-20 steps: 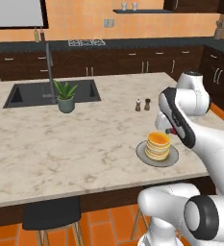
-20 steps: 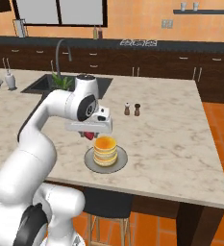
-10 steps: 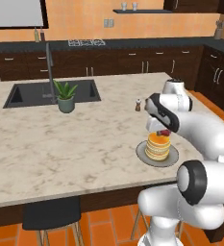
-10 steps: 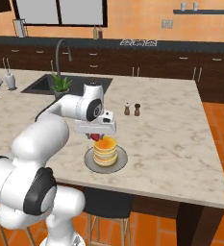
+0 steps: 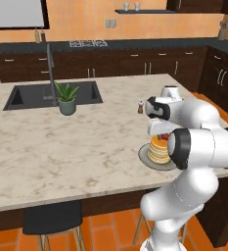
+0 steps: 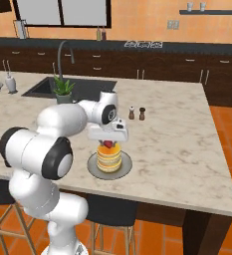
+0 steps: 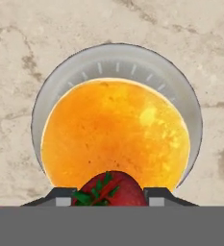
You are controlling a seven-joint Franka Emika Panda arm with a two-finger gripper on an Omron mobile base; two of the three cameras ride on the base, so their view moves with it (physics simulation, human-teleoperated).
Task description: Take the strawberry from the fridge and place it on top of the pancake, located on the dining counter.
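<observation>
The dining counter (image 6: 187, 144) carries a sink (image 5: 32, 95) at its far left with a potted plant (image 5: 65, 98) beside. Near its right front edge lies the plate (image 6: 90, 167) with the pancake (image 7: 116, 132). Just above it the gripper (image 6: 108, 144) is closed on the strawberry (image 7: 108, 190).
</observation>
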